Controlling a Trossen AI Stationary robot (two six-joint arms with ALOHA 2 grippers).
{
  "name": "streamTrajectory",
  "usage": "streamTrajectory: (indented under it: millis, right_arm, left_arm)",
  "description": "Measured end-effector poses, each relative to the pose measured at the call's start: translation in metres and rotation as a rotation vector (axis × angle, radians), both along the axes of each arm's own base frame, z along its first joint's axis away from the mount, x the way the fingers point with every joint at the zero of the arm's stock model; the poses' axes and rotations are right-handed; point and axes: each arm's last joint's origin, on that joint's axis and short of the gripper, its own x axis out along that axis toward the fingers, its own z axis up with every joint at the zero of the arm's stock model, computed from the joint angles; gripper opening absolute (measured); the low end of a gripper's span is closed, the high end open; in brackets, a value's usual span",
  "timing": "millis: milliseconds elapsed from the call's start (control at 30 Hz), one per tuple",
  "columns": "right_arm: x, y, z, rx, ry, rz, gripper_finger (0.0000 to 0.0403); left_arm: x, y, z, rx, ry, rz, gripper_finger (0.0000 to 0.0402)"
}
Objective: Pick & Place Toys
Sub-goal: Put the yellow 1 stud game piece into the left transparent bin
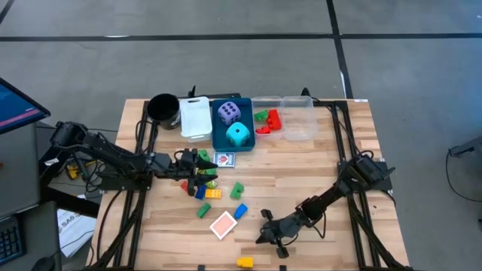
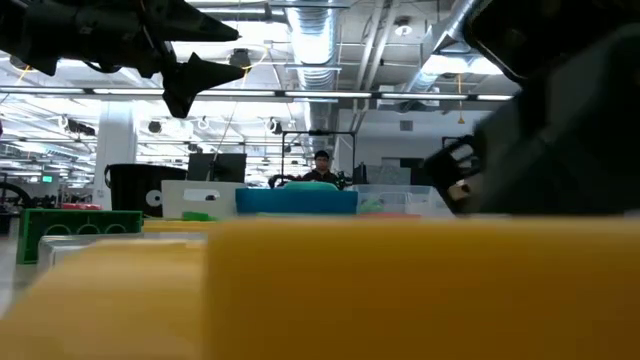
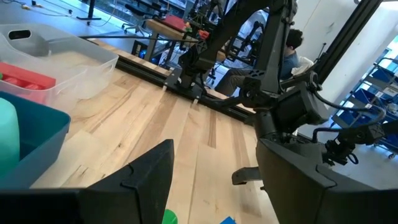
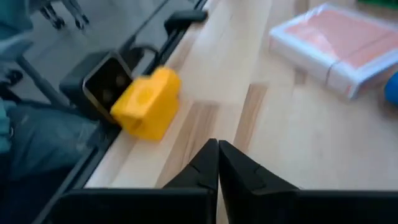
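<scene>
Small bricks lie on the wooden table: a cluster (image 1: 205,190) of red, blue, yellow and green ones, a green brick (image 1: 237,189), a blue brick (image 1: 241,211) and a yellow brick (image 1: 245,262) at the near edge. A red-backed card deck (image 1: 224,225) lies flat. The purple die (image 1: 230,113) and cyan die (image 1: 238,135) sit in the blue bin (image 1: 217,139). My left gripper (image 1: 202,167) hovers open over the cluster, also in its wrist view (image 3: 211,162). My right gripper (image 1: 265,235) is shut and empty, between the deck (image 4: 336,43) and the yellow brick (image 4: 146,102).
A black cup (image 1: 163,108), a white bin (image 1: 196,117) and a clear bin (image 1: 297,120) holding red and green bricks (image 1: 267,120) stand along the far edge. A second card pack (image 1: 224,159) lies before the blue bin. A person sits beyond the table (image 2: 321,170).
</scene>
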Motion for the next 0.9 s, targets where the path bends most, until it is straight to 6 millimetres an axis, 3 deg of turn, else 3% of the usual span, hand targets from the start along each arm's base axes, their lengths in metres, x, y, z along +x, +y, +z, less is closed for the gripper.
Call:
streamTrajectory:
  millis: [233,600,900]
  right_arm:
    - [0.008,-0.01,0.003,0.056,-0.002,0.06,0.0078]
    - [0.007,-0.005,0.006,0.176,0.04,0.11,0.0262]
    - [0.009,0.016,0.015,0.088,-0.005,0.114,0.0274]
  left_arm:
    - [0.0,0.0,0.0,0.0,0.002,0.0,0.0223]
    - [0.0,0.0,0.0,0.001,0.002,0.0,0.0223]
    - [0.0,0.0,-0.001,0.0,0.006,0.0,0.0223]
